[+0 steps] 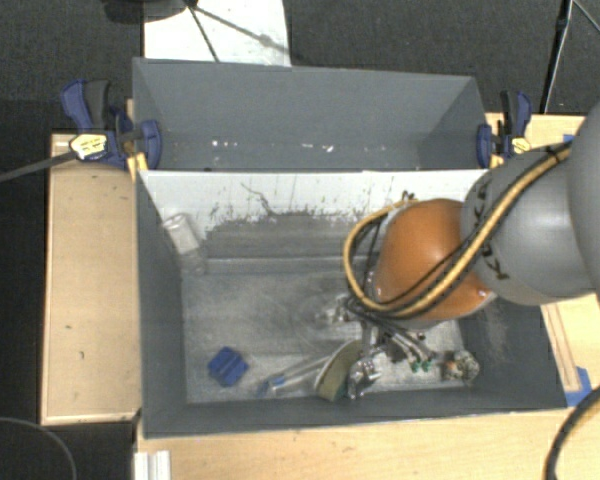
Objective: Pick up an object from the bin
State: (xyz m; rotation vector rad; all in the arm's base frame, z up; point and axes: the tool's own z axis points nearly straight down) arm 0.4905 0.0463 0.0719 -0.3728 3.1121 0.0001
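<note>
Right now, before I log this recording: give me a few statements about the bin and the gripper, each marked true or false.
1. A blue block lies toward the lower left corner of the bin. True.
2. The gripper is over the bin's upper left corner. False: it is low near the bottom edge, right of middle, beside an olive flat piece.
3. A clear plastic piece lies by the left wall. True.
4. The blue block sits under the gripper. False: it lies apart, to its left.
</note>
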